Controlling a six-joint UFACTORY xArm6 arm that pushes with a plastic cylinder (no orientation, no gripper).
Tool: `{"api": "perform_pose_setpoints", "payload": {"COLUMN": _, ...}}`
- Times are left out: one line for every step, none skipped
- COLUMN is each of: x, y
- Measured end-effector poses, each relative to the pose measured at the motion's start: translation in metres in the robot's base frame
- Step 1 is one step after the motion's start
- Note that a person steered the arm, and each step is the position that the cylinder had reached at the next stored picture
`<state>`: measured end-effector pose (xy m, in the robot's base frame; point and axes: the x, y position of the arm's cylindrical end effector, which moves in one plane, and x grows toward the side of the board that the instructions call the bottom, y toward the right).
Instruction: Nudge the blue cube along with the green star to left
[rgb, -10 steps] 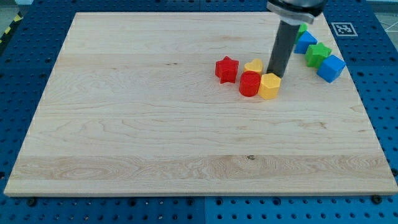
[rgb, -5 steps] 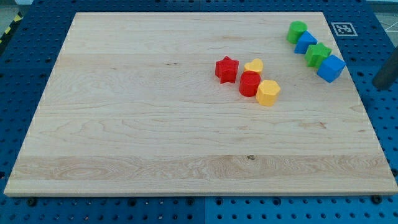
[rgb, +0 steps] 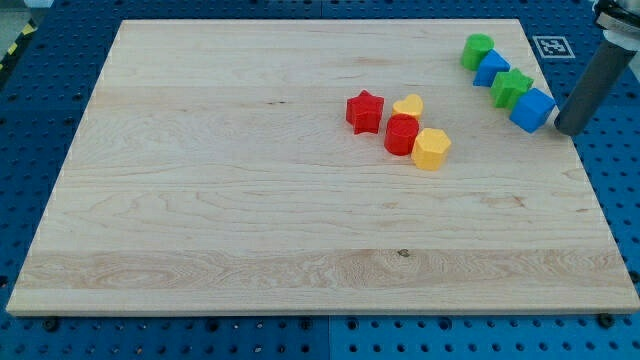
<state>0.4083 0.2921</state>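
Note:
The blue cube (rgb: 532, 109) sits near the board's right edge at the view's upper right. The green star (rgb: 512, 87) touches its upper left side. My tip (rgb: 567, 130) is just right of the blue cube, a small gap away, at the board's right edge. The dark rod rises from it toward the view's top right.
Another blue block (rgb: 491, 68) and a green cylinder (rgb: 477, 50) continue the diagonal row up-left of the star. A red star (rgb: 365, 111), yellow heart (rgb: 408, 106), red cylinder (rgb: 402, 134) and yellow hexagon (rgb: 432, 148) cluster mid-board. A marker tag (rgb: 551, 46) lies off the wooden board (rgb: 250, 200).
The rod left the middle cluster, swung out past the board's right edge, and has now come back in to just right of the blue cube. Only the yellow hexagon moved, slightly toward the camera.

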Motion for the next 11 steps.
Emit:
{"api": "perform_pose_setpoints", "payload": {"x": 0.0, "y": -0.011}}
{"api": "perform_pose_setpoints", "payload": {"x": 0.0, "y": -0.023}}
{"api": "perform_pose_setpoints", "payload": {"x": 0.0, "y": -0.025}}
{"api": "perform_pose_setpoints", "payload": {"x": 0.0, "y": -0.02}}
{"api": "perform_pose_setpoints", "payload": {"x": 0.0, "y": -0.02}}
{"api": "perform_pose_setpoints", "payload": {"x": -0.002, "y": -0.02}}
{"api": "perform_pose_setpoints", "payload": {"x": -0.002, "y": -0.022}}
{"api": "perform_pose_setpoints", "payload": {"x": -0.002, "y": -0.028}}
{"api": "perform_pose_setpoints", "payload": {"x": -0.002, "y": -0.043}}
{"api": "perform_pose_setpoints", "payload": {"x": -0.001, "y": -0.053}}
{"api": "perform_pose_setpoints", "payload": {"x": 0.026, "y": -0.053}}
